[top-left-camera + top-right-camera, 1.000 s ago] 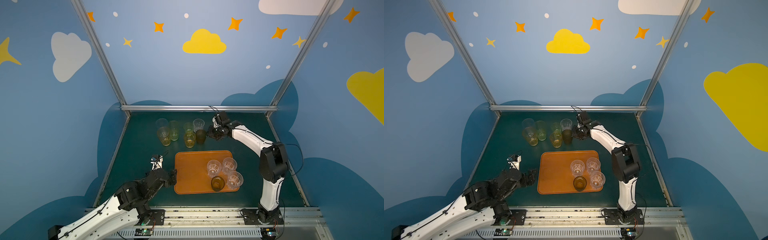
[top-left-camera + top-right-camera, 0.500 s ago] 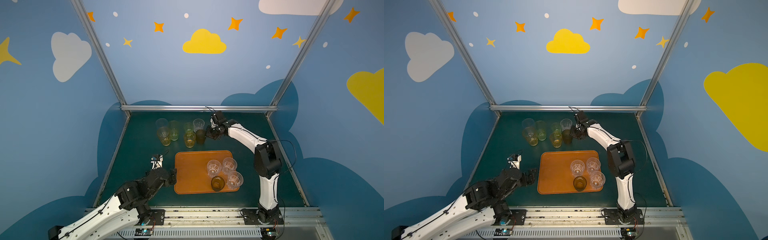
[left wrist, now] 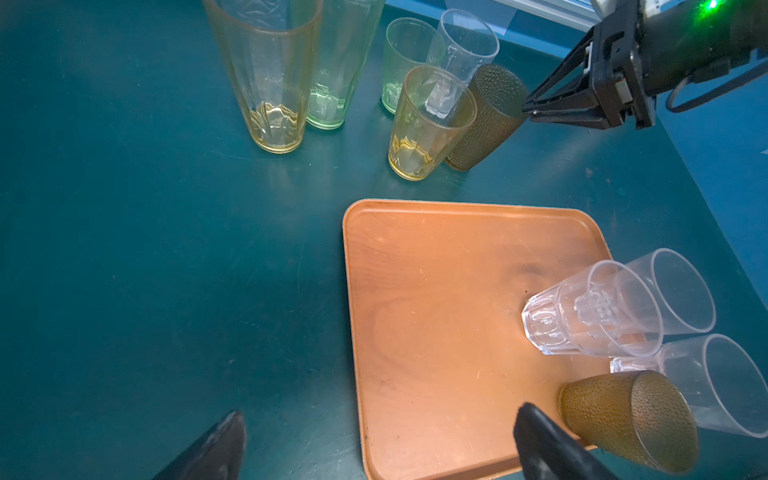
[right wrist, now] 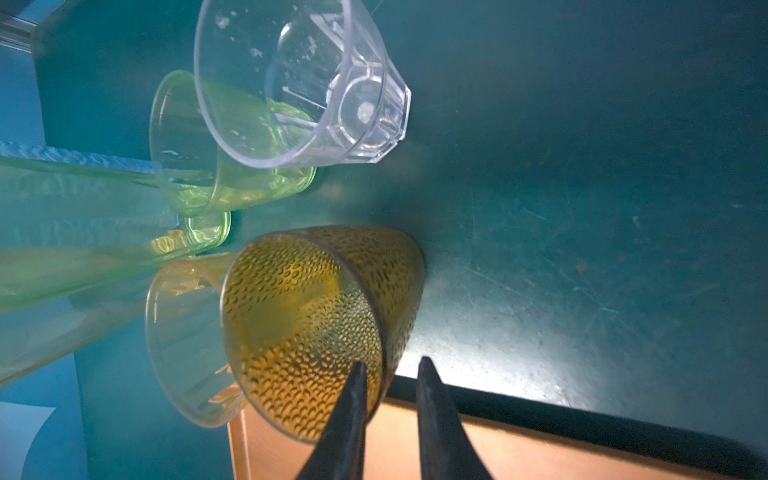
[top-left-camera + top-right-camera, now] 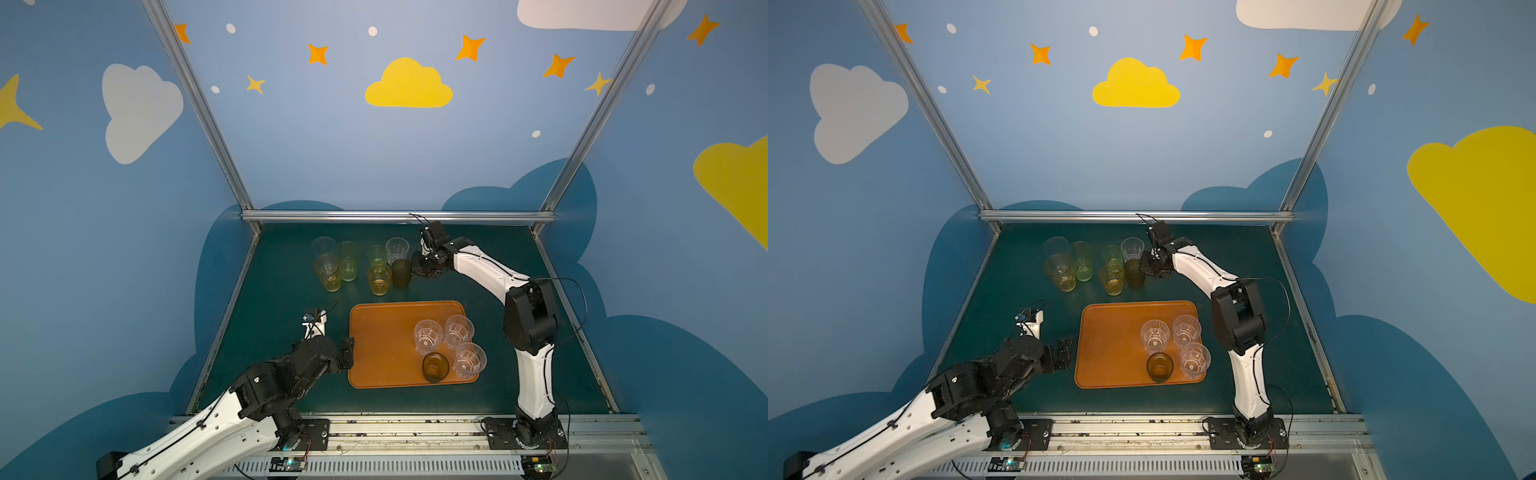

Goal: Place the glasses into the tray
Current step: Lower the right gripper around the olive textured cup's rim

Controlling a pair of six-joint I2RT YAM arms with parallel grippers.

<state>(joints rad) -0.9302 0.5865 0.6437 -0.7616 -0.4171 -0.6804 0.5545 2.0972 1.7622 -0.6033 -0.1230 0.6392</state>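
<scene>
Glasses (image 5: 379, 278): my right gripper (image 4: 391, 362) straddled the dark tumbler's (image 4: 316, 316) wall, one finger inside, one outside, jaws narrowly apart, not pinching yet. I chose a rim grip, I'd judge, because neighbours crowded its other side. Seven stood clustered on the table (image 5: 282, 316) behind the tray (image 5: 386, 345), and four sat in its right end. Left gripper (image 3: 374, 449) gaped wide by the tray's left edge, parked clear.
</scene>
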